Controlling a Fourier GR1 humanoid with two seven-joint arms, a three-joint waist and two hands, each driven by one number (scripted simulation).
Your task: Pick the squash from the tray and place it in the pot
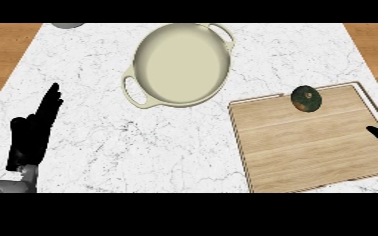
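A white marble counter (111, 130) fills most of the head view, with strips of wooden surface (16, 42) showing at its far left and far right edges. At about twelve o'clock from the view's centre stands a cream oval pot (179, 65) with two loop handles, one at its own one o'clock and one at its seven o'clock; its inside is bare and it holds nothing.

At about four o'clock from the centre lies a wooden tray (310, 140) with a thin raised rim, turned slightly so that its far edge climbs to the right. The squash (306, 99), small, round and dark green with a brownish patch, sits on the tray's far edge at about the tray's twelve o'clock, well apart from the pot and at roughly four o'clock from it.

The left hand (29, 132) shows at nine o'clock near the view's left edge, resting with its black fingers straight and pointing up toward twelve o'clock, holding nothing, the grey forearm below it at the lower left corner. Of the right hand (372, 131) only a dark fingertip enters at the right edge at three o'clock, over the tray and apart from the squash; whether its fingers are spread or curled I cannot tell.

A grey rounded object (68, 25) is cut off by the top edge at eleven o'clock.
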